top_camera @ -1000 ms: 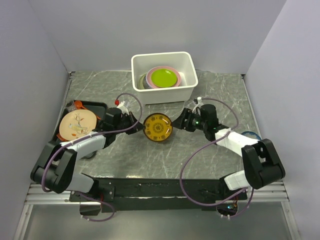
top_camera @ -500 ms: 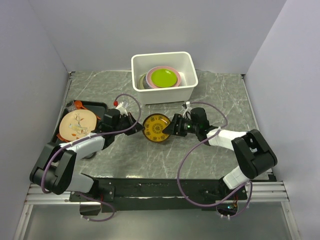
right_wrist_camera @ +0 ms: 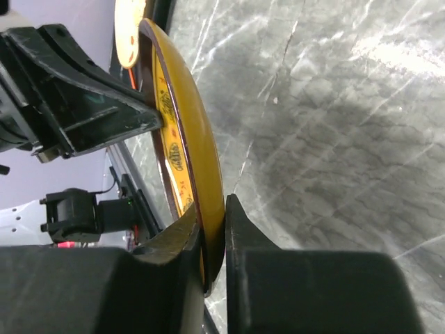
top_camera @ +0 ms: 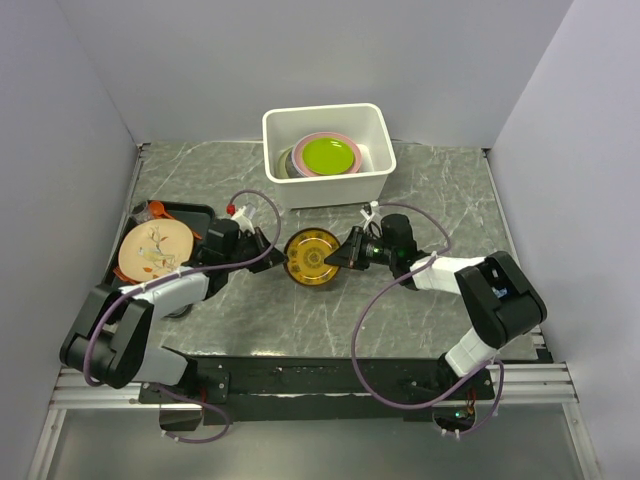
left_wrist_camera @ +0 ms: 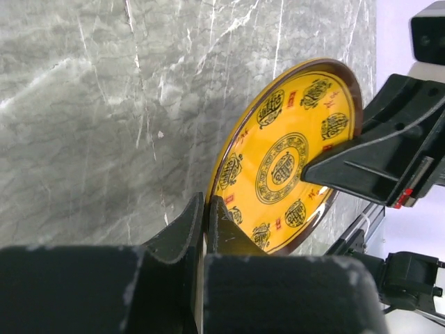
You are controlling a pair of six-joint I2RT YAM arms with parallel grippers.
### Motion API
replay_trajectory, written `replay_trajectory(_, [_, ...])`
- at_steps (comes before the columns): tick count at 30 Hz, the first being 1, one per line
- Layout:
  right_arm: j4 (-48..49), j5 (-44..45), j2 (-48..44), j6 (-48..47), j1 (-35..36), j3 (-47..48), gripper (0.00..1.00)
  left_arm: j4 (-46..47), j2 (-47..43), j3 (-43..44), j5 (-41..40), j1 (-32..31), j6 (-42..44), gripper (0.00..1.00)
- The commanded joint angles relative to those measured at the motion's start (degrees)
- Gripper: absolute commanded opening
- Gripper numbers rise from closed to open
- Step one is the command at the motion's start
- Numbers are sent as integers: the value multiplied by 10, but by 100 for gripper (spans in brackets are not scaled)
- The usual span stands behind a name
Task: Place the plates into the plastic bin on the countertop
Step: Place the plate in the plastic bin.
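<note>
Yellow patterned plate [top_camera: 314, 257] sits mid-frame over the countertop [top_camera: 440, 190], tilted face up. The left gripper [top_camera: 278, 250] pinches its left rim, and the right gripper [top_camera: 345, 252] pinches its right rim (each wrist view shows the rim between its fingers). Upper centre, the plastic bin [top_camera: 275, 125] holds stacked plates with a lime green plate [top_camera: 330, 153] on top.

A left wall [top_camera: 50, 150], a far wall [top_camera: 300, 50] and a right wall [top_camera: 580, 150], all plain and pale grey-violet, close the scene. The surface [top_camera: 440, 190] is dark grey marble-look with white veins. Along its near edge runs a silver metal rail [top_camera: 90, 385]. The light is soft and even.
</note>
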Motion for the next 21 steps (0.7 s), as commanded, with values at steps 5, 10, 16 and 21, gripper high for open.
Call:
replay_trajectory(5, [-5,10,-10,-20,5,15,1,25,-29,6,-5,-2,1,17])
replay_trajectory(10, [-15,14,-14,-26,5,18,0,-3,-52,6,-36,-2,16,62])
replay_trajectory(16, [-24,19,-29,-31,5,11,0,-14,-50,10,-48,-2,25,98])
replay_trajectory(21, [-52,38,-63,-43,4,-3,0,-6,-34,14,-48,-2,24,99])
